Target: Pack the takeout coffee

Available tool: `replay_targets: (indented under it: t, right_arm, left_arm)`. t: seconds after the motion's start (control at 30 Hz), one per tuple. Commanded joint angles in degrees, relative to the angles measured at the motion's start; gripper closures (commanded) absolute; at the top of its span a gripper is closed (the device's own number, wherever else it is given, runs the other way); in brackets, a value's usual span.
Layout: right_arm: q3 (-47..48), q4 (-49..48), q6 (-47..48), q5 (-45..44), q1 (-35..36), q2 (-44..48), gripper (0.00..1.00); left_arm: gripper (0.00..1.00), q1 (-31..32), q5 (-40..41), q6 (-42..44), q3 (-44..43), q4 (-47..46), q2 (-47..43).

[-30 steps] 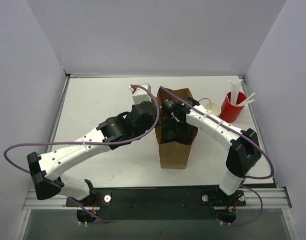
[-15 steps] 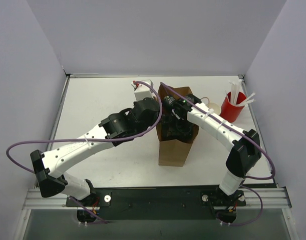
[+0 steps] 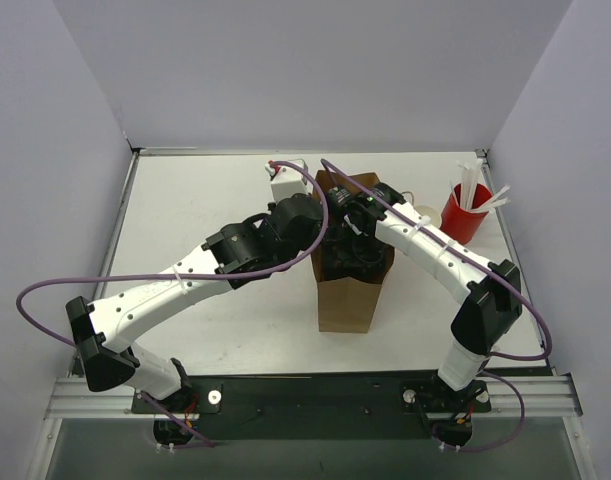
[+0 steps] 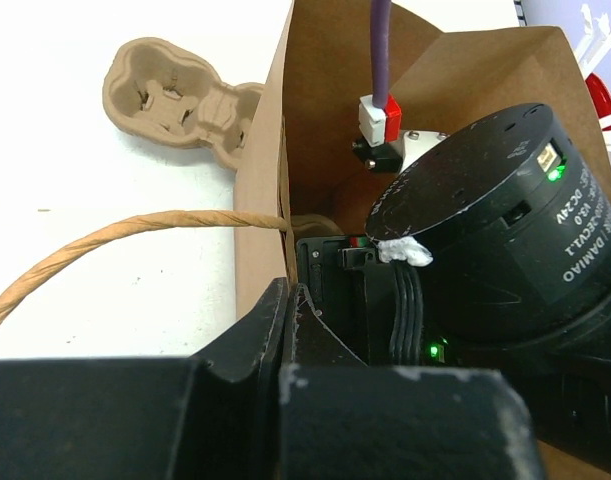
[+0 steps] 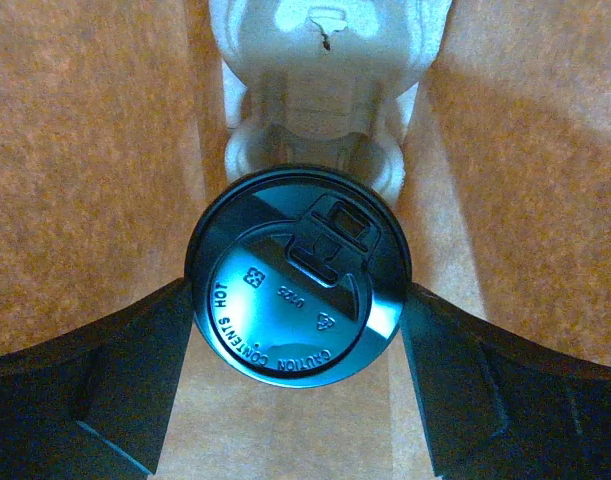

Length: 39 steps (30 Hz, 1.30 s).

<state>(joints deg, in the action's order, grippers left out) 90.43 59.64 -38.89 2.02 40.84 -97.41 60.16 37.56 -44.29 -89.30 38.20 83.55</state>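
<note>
The takeout coffee, seen from above as a round black lid, is down inside the brown paper bag. My right gripper reaches into the bag from above, and its fingers press against both sides of the lid. A pale moulded cup carrier lies inside the bag just beyond the cup. My left gripper is shut on the top edge of the bag's left wall. In the top view the left gripper is at the bag's left rim, and the right gripper is inside the bag's mouth.
A red cup with white sticks and a stack of tan cups stand right of the bag. A second pulp cup carrier lies on the table left of the bag. The bag's twisted paper handle hangs out to the left.
My left arm has shifted right and forward with the bag's rim. The bag now stands narrower and more upright. My right gripper stays inside the bag.
</note>
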Motion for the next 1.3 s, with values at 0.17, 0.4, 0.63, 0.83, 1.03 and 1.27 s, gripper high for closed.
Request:
replay_targets:
  t: [0.17,0.4,0.63,0.83,1.03,1.27]
  right_arm:
    - [3.3,4.4,0.3,-1.8,-0.2,0.8,0.24]
    - [4.8,5.4,0.5,-1.8,-0.2,1.2,0.24]
    - [6.2,6.4,0.9,-3.4,-0.2,1.3,0.24]
    - [7.8,7.3,1.2,-3.8,-0.2,1.6,0.24]
    - [9.7,8.4,1.3,-3.9,-0.3,1.6,0.24]
    - [11.9,9.5,1.3,-4.1,-0.5,1.7,0.24]
  left_arm:
    - [1.0,-0.6,2.1,-0.1,-3.2,-0.1,-0.1]
    - [1.0,-0.6,2.3,-0.5,-3.2,0.2,0.1]
    - [1.0,-0.6,2.3,-0.9,-3.2,0.2,0.2]
    - [1.0,-0.6,2.3,-0.9,-3.2,0.2,0.2]
    - [1.0,-0.6,2.3,-0.9,-3.3,0.5,0.3]
    - [1.0,-0.5,2.3,-0.9,-3.2,0.4,0.3]
